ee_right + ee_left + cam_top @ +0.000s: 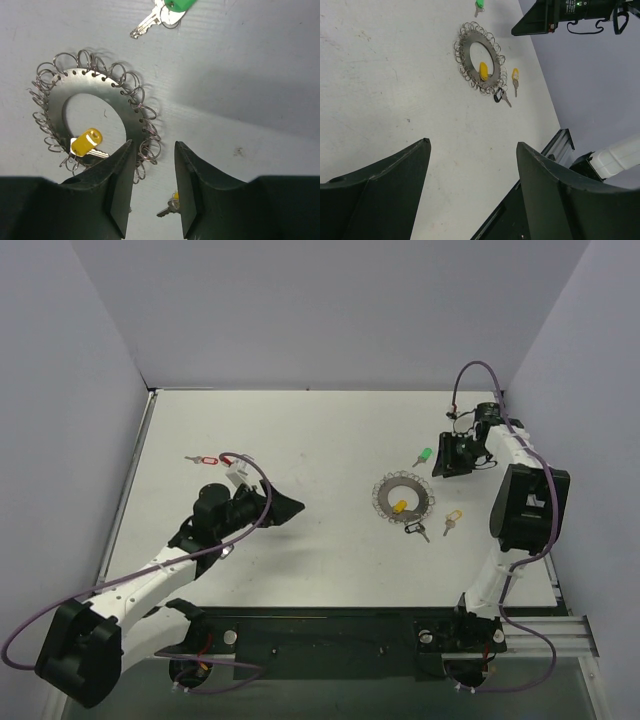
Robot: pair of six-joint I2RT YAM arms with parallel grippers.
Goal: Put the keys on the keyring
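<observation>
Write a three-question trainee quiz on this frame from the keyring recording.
1. True or false: the left gripper is holding a key.
2. Which key's head overlaps the keyring? A green, B yellow, C red.
3. Fill in: the key lying alone, far from the keyring, has a ____ head.
Key: 1 false, it is open and empty. 2 B, the yellow key. 3 red, the red key.

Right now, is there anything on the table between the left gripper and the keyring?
Nothing. In the top view, only bare table lies between the left gripper and the keyring.
</observation>
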